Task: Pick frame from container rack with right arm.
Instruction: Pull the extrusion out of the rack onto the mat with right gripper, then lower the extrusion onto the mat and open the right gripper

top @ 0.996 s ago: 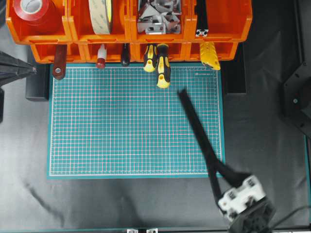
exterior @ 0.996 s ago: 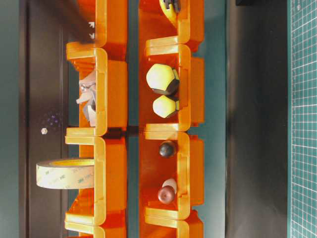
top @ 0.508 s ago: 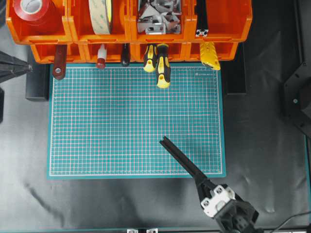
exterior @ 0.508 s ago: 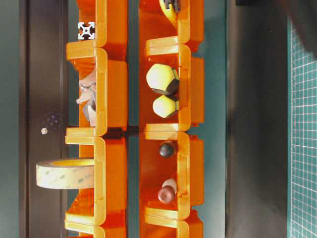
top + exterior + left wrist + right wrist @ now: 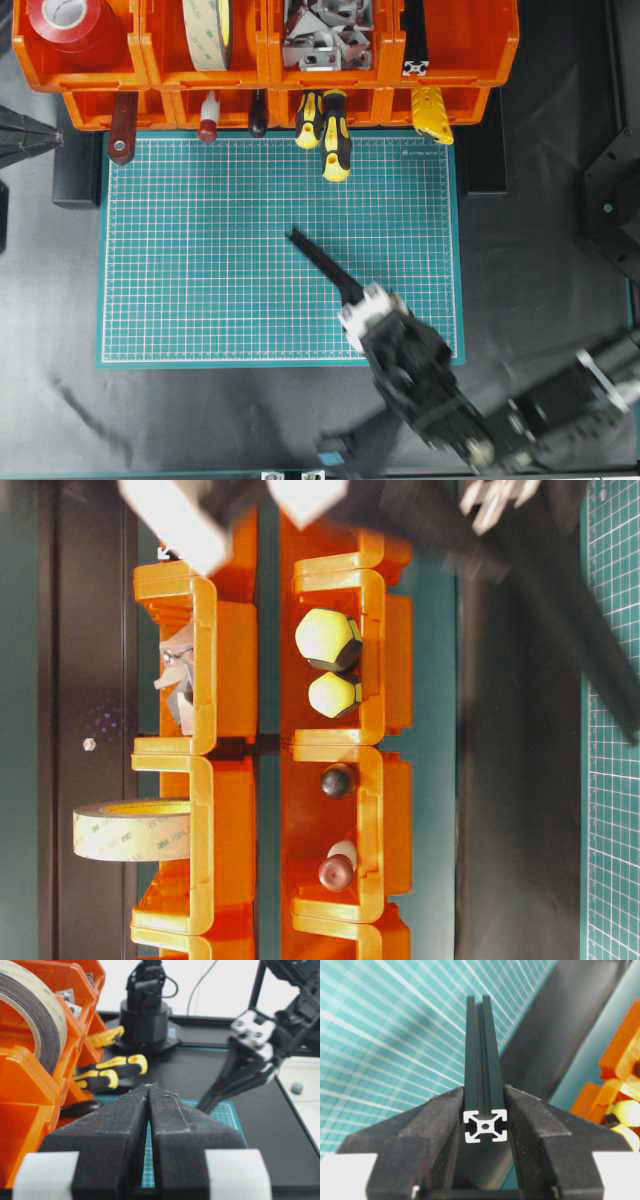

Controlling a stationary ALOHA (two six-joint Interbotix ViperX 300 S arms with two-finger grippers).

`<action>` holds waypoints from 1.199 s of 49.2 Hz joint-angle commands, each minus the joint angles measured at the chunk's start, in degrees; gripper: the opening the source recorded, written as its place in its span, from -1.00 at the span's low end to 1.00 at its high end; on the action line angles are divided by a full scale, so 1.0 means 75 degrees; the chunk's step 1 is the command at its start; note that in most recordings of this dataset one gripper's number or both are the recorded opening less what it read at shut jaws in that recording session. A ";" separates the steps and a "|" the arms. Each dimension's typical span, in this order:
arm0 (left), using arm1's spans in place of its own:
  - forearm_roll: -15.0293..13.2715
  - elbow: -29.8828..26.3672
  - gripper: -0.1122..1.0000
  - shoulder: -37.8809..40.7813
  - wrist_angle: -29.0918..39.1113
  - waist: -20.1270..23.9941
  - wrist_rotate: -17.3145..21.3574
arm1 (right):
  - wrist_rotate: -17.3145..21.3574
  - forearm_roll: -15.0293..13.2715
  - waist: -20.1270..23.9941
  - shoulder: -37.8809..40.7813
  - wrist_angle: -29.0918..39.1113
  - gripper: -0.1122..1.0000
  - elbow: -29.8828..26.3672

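My right gripper [image 5: 485,1097] is shut on the frame [image 5: 481,1060], a black grooved bar whose white slotted end shows between the jaws. Seen from overhead, the frame [image 5: 318,260] points up and left over the green mat, and the right gripper [image 5: 350,292] holds its near end above the mat's front right part. The orange container rack [image 5: 455,60] runs along the back edge, well away from the held bar. At the far left my left gripper [image 5: 148,1087] is shut on nothing. In the table-level view the right arm [image 5: 420,510] is a blur across the top.
A second black bar [image 5: 415,40] stands in the rack's upper right bin. Yellow-and-black screwdrivers [image 5: 335,140] stick out of the lower bins over the green mat [image 5: 200,260]. Tape rolls [image 5: 70,25] and metal brackets [image 5: 325,35] fill other bins.
The right arm has swung the held frame from the mat's right edge down to the front, then left and forward over the mat. The left gripper has stayed put.
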 commanded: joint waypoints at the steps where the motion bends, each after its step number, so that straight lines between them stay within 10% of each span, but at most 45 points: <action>1: 0.0023 -0.0246 -0.80 0.0035 -0.0035 0.0012 -0.0023 | -0.0047 -0.0094 -0.0352 -0.0082 -0.0152 -0.33 -0.0211; 49: 0.0023 -0.0234 -0.80 0.0012 -0.0035 0.0012 -0.0023 | 0.0000 0.0961 -0.0668 0.0328 -0.1266 -0.32 -0.0211; 59: 0.0023 -0.0246 -0.80 0.0000 -0.0047 0.0023 -0.0023 | 0.0047 0.1066 -0.0586 0.0340 -0.1371 0.33 -0.0211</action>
